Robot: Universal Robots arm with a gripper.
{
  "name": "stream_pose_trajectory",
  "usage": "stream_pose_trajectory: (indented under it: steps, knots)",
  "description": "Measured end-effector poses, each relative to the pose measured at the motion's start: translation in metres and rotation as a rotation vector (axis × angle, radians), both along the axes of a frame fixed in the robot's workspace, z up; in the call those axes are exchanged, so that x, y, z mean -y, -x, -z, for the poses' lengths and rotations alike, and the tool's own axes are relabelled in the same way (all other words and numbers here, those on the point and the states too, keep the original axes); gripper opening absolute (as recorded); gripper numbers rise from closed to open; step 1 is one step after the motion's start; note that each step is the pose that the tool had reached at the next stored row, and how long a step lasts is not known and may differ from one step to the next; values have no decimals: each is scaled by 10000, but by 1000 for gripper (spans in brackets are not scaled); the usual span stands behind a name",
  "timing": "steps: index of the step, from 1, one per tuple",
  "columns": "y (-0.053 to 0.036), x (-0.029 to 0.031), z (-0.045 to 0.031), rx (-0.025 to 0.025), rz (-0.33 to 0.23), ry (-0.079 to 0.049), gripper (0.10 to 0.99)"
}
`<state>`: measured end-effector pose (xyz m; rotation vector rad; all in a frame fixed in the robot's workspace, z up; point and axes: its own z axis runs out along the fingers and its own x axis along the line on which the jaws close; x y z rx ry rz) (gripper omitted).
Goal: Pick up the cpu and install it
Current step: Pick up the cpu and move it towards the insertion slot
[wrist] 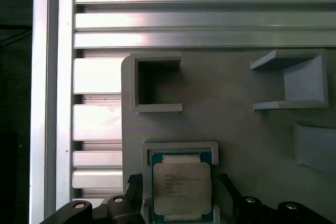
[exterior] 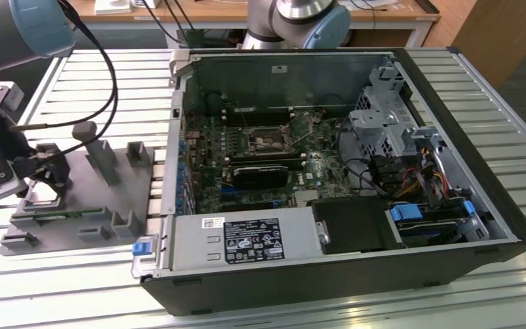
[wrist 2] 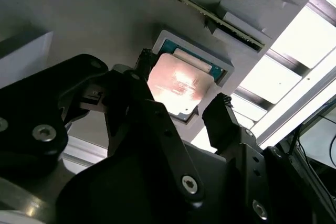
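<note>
The cpu (wrist: 181, 184), a small square chip with a silvery top, lies flat in a shallow pocket of the grey fixture (wrist: 236, 93). In the second wrist view the cpu (wrist 2: 178, 83) shines under the light. My gripper (wrist: 180, 182) is open, with one black finger (wrist: 134, 183) on each side of the pocket and gaps between the fingers and the chip. In the exterior view my gripper (exterior: 46, 171) hovers low over the fixture (exterior: 107, 205) at the exterior view's left. The open computer case (exterior: 336, 171) lies to its right, with the motherboard socket (exterior: 268, 140) exposed.
Upright posts (exterior: 103, 154) rise from the fixture beside my gripper. A slatted metal table (exterior: 107, 75) carries everything. The case holds a power supply (exterior: 244, 240), drive cage (exterior: 382, 123) and cables. A second arm's base (exterior: 295, 24) stands behind the case.
</note>
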<state>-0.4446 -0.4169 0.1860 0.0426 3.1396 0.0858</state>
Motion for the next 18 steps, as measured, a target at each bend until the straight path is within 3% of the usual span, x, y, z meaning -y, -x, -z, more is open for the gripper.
stream_pose_trajectory:
  steps: [2, 3, 11, 14, 15, 18]
  knots:
    - [0, -2, 1, 0, -30, 0, 678]
    - [0, -2, 2, 1, -51, -1, 612]
    - [0, -4, 7, 2, -289, -1, 612]
    - [0, -4, 8, -1, -343, 0, 596]
    - [0, -4, 8, -2, -359, 0, 533]
    - [0, -5, 9, 2, -391, -11, 533]
